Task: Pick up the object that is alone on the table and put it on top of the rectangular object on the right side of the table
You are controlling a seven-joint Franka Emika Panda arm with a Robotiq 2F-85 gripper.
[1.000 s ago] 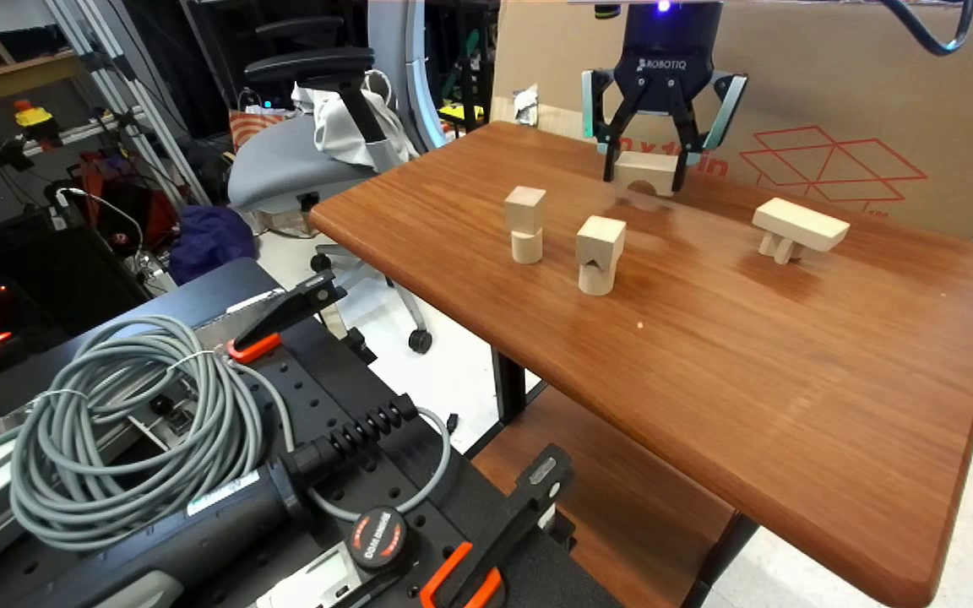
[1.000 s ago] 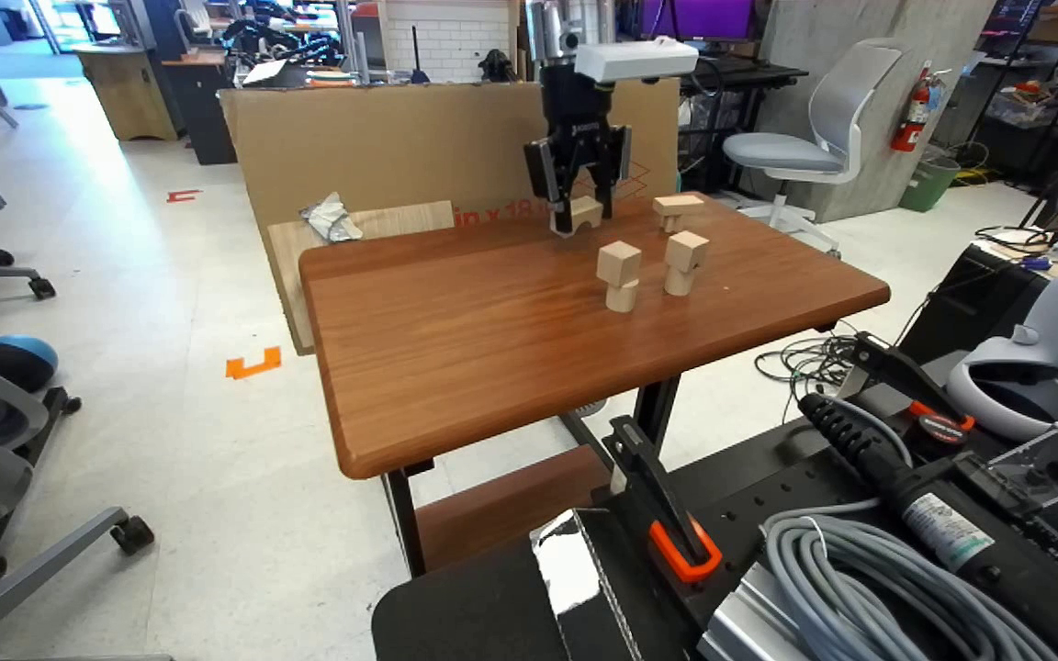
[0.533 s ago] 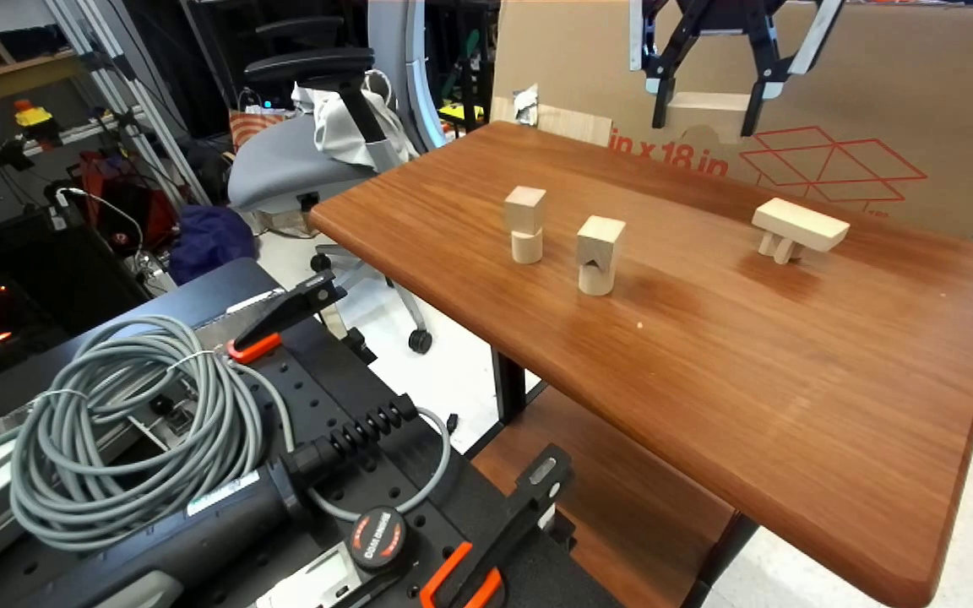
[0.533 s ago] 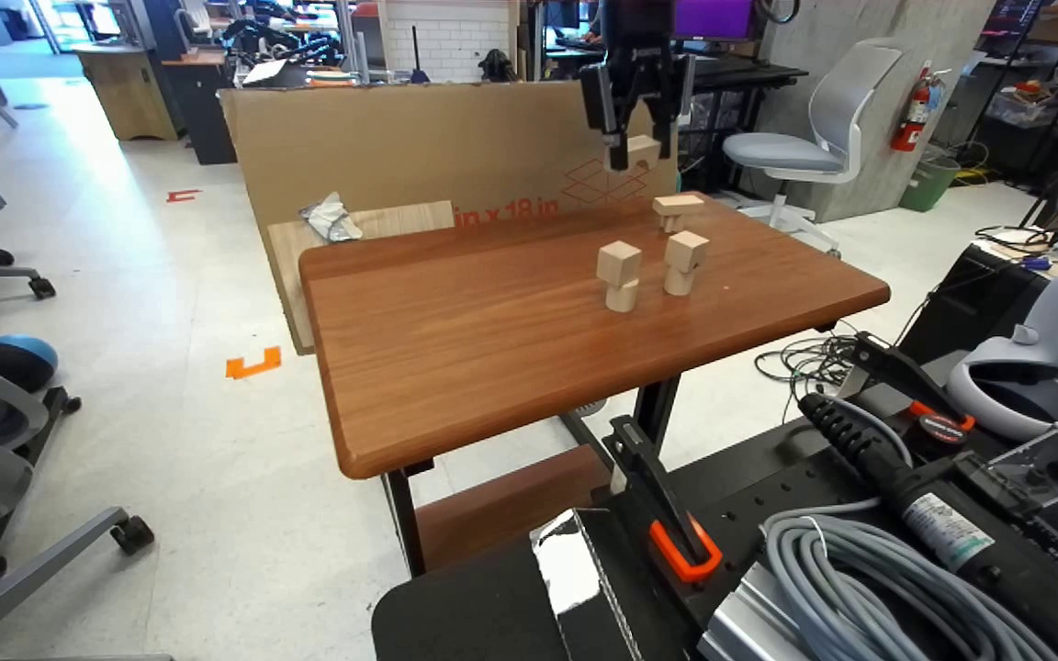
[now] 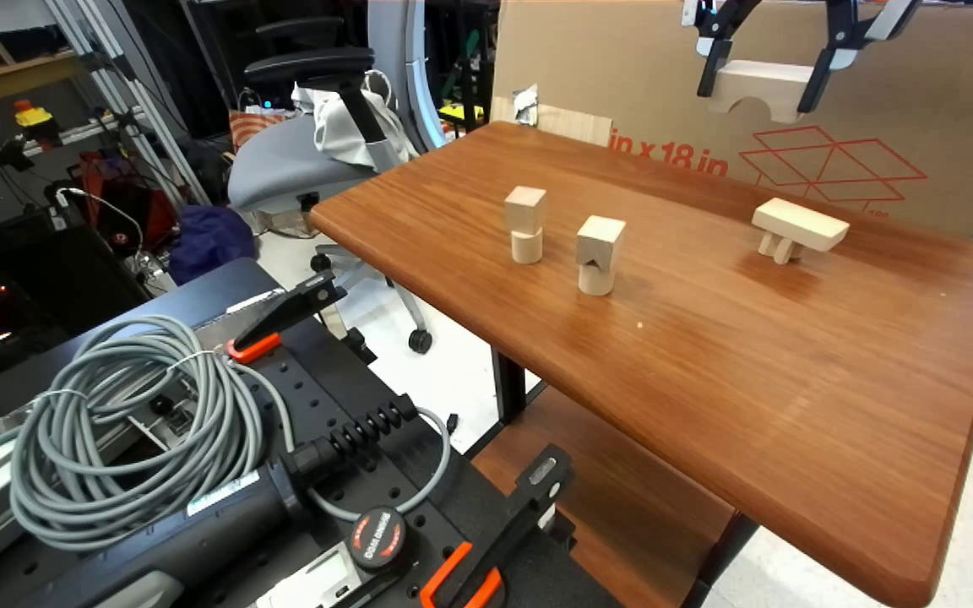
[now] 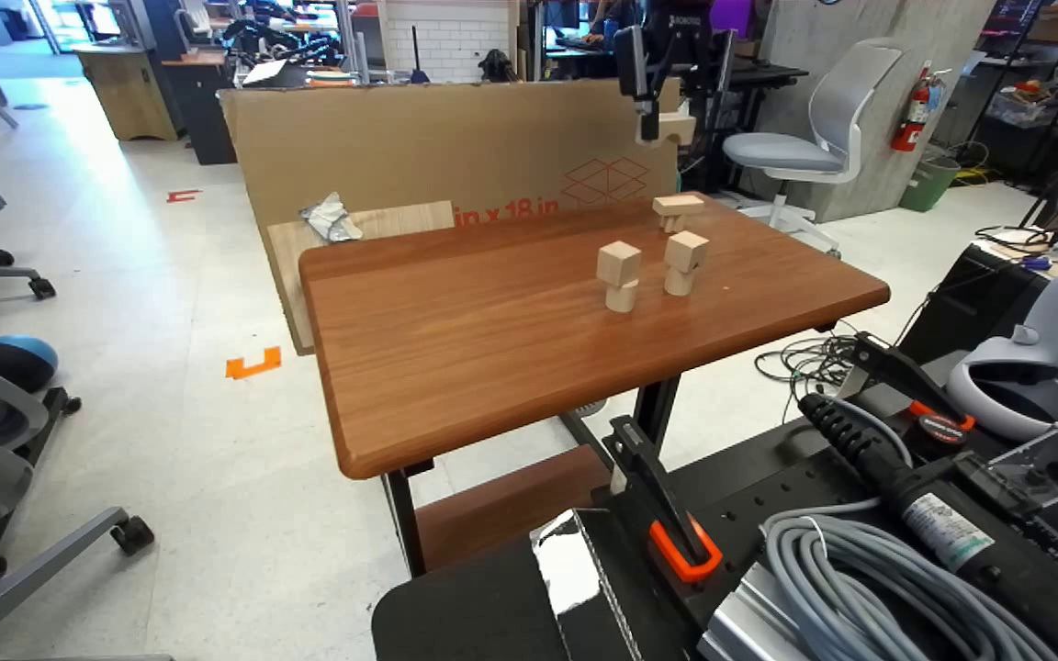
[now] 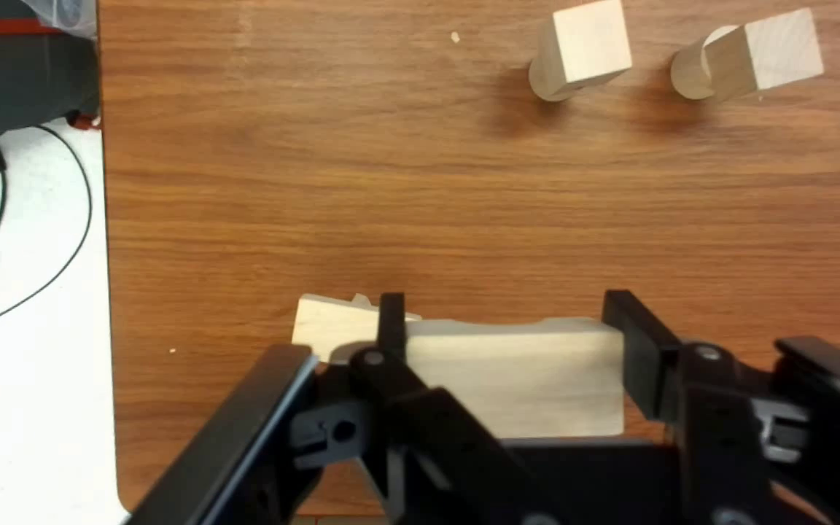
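Above a wooden desk [image 5: 790,363], fingers [image 5: 712,70] grip an arched block [image 5: 763,83] by its ends, apparently not yet squarely over the little bench [image 5: 801,224]; a sound placement calls for centring it, turning it slightly to match the bench, then lowering it level; its long axis runs roughly with the desk's grain, arch opening downward

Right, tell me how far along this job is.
Done: the arched block is off the table in both exterior views. In hand: the claw grips its ends. Left, likely: centring it over the flat bar, which shows to one side in the wrist view, then lowering and releasing.
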